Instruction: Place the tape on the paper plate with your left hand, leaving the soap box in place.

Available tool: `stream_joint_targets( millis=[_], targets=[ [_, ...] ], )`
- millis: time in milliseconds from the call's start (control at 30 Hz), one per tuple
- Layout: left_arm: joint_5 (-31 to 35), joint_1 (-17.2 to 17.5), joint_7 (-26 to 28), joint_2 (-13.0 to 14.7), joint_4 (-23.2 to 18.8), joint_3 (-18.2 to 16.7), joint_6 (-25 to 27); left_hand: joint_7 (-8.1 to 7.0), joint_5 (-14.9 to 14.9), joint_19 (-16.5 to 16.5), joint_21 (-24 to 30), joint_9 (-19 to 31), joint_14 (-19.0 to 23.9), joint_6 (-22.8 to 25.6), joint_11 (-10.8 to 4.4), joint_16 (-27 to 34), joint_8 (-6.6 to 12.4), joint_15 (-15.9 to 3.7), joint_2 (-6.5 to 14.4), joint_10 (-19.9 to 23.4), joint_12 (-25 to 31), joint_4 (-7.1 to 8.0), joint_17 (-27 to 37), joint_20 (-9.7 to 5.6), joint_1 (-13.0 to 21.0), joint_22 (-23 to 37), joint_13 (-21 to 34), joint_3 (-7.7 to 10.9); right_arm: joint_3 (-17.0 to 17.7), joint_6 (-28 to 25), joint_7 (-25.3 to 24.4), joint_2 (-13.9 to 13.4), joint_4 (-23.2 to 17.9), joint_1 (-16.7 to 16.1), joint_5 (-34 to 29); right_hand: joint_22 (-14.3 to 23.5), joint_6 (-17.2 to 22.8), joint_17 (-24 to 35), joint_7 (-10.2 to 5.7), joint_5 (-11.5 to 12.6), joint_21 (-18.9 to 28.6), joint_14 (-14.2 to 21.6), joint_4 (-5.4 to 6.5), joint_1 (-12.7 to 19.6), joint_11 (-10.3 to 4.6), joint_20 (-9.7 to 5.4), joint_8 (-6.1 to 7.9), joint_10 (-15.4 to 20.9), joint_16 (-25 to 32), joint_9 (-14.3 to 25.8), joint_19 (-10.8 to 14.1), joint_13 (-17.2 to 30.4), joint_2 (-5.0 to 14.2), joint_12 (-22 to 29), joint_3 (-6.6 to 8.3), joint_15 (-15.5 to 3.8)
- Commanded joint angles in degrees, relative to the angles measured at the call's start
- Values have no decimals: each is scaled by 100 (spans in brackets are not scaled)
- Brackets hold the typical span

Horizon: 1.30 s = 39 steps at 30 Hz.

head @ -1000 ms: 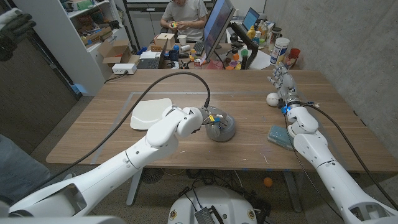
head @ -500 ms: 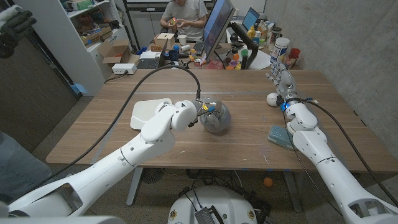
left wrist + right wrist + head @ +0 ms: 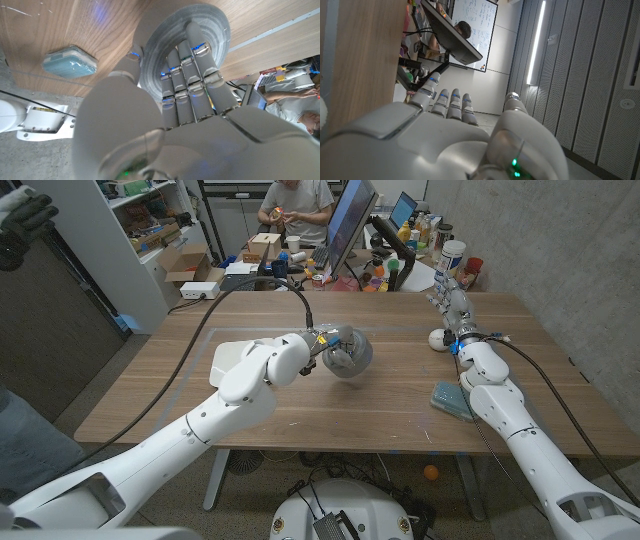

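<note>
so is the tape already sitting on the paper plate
No, the left hand holds the tape to the right of the paper plate, not on it.

Place: I'm looking at an office or lab workroom.
Top centre: a person (image 3: 295,205) sits at a cluttered desk (image 3: 300,275) with monitors (image 3: 350,225).
Upper left: shelves (image 3: 140,220) with cardboard boxes (image 3: 185,265).
Right: concrete wall (image 3: 580,250).

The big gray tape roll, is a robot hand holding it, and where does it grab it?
Yes. The left hand holds the tape, with its fingers lying across the roll's flat face. The right hand holds nothing.
</note>
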Motion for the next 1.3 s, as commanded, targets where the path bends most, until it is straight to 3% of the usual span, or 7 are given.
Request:
stream_joint_targets(
  millis=[33, 700, 1067, 1300],
  targets=[
    [-475, -43, 352, 309, -272, -61, 255, -604, 104, -45, 3, 120, 1072, 692, -875, -21, 55, -1213, 578, 827, 26, 44, 20, 14, 545, 1, 45, 105, -36, 5, -16, 2, 30, 58, -34, 15, 28, 16, -18, 23, 15, 24, -2, -41, 1, 4, 17, 17, -6, 21, -39, 20, -25, 27, 6, 16],
    [-974, 123, 546, 1028, -985, -330, 952, -610, 120, -109, 23, 158, 1044, 639, -873, -45, 56, -1204, 596, 790, 12, 39, 77, 51, 584, 1, 193, 102, -48, -45, -5, -65, -26, 33, -41, 12, 30, 6, 34, 32, 29, 33, -34, -3, 42, -60, 18, 21, -12, 21, 6, 21, -13, 27, 20, -11],
    [-155, -190, -529, 1717, -1480, 17, 1687, -613, 127, -130, 37, 150, 1035, 635, -861, -58, 49, -1180, 601, 788, 5, 48, 100, 71, 580, 0, 263, 98, -90, -8, 64, -6, 140, 112, -31, 11, 31, 8, 32, 32, 22, 29, -34, -12, 36, -60, 18, 20, -14, 21, -8, 21, -17, 26, 12, -11],
    [89, 20, -691, 1926, -1610, -218, 1951, -612, 131, -139, 47, 156, 1035, 657, -874, -65, 62, -1188, 605, 789, 0, 48, 112, 76, 586, 0, 305, 97, -129, -12, 84, 23, 220, 165, -50, 11, 32, 9, 32, 32, 20, 27, -35, -15, 40, -56, 18, 14, -15, 21, -11, 21, -14, 24, 10, -8]
  ],
)
